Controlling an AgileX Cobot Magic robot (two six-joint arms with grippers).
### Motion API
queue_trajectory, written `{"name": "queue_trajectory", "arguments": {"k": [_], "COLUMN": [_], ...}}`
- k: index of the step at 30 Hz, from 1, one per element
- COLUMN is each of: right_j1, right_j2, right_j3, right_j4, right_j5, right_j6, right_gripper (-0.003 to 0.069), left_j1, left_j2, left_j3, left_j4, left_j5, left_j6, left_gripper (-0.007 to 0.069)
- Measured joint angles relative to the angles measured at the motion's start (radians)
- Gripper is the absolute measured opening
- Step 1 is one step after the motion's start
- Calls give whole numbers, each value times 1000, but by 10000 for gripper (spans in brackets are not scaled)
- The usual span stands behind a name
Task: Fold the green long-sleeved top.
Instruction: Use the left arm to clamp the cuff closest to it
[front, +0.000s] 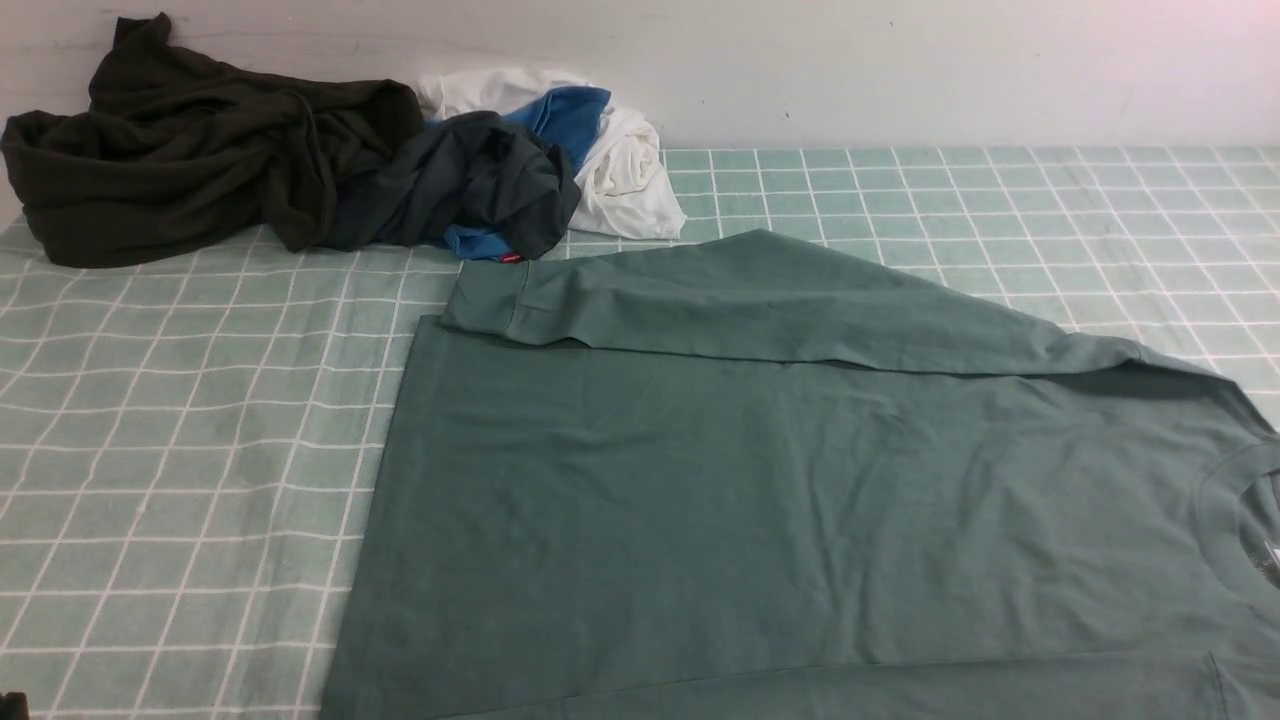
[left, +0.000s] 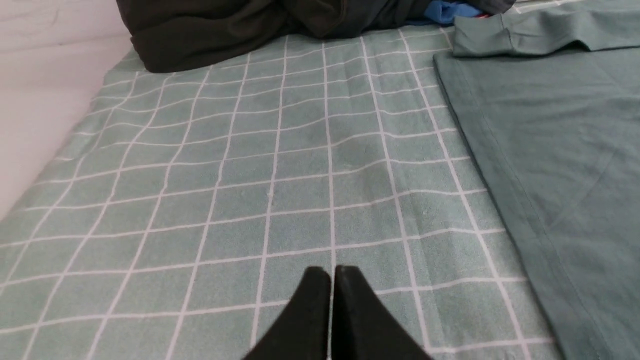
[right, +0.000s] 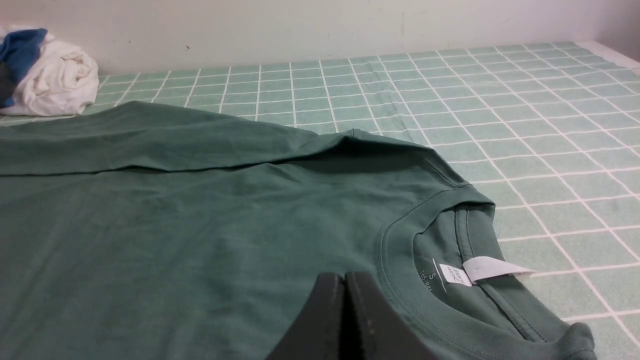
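Two pincers sit nearest, both with their black jaws pressed together and holding nothing. The left pincer (left: 331, 274) hangs over bare checked cloth (left: 240, 190), left of the green long-sleeved top (front: 760, 490) and apart from its hem (left: 482, 165); whether its tips touch the cloth I cannot tell. The right pincer (right: 344, 277) is over the chest of the top, just beside the round neckline (right: 400, 235), where a white label (right: 487, 269) sticks out and a printed S shows inside the collar. The top lies flat on the counter (front: 1050, 200), filling the near right of the scene, hem to the left and neckline to the right, its fabric smooth but for a few soft creases. Its far sleeve (front: 800, 300) is laid across the far edge of the body, running leftward from the far shoulder, and the cuff (front: 485, 298) ends at the far left corner, just over the hem. Beyond that cuff, at the far left, a heap of clothes sits against the wall (front: 900, 60): a very dark olive-black garment (front: 170, 170) furthest left, a charcoal garment (front: 480, 185) beside it and touching it, blue fabric (front: 565, 115) showing above and below the charcoal one, and a white garment (front: 630, 175) on the heap's right side.
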Motion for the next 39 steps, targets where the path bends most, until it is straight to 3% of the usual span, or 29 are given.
{"name": "queue_trajectory", "arguments": {"k": [22, 25, 27, 28, 30, 31, 32, 36, 39], "right_j1": [0, 0, 0, 0, 0, 0, 0, 0, 0], "right_j2": [0, 0, 0, 0, 0, 0, 0, 0, 0], "right_j3": [0, 0, 0, 0, 0, 0, 0, -1, -2], "right_j4": [2, 31, 108, 120, 296, 311, 428, 749, 843], "right_j5": [0, 0, 1, 1, 4, 5, 9, 14, 8], "right_j6": [3, 4, 13, 15, 55, 59, 91, 135, 124], "right_gripper": [-16, -16, -16, -16, -16, -16, -16, -16, -16], "left_j1": [0, 0, 0, 0, 0, 0, 0, 0, 0], "left_j2": [0, 0, 0, 0, 0, 0, 0, 0, 0], "left_j3": [7, 7, 7, 7, 7, 7, 7, 7, 7], "left_j4": [15, -62, -248, -269, -547, -585, -690, -766, -763], "left_j5": [-97, -97, -98, -98, -105, -106, -107, -87, -76], "left_j6": [-81, -156, -317, -334, -548, -561, -629, -625, -561], "left_gripper": [-3, -3, -3, -3, -3, -3, -3, -3, -3]}}
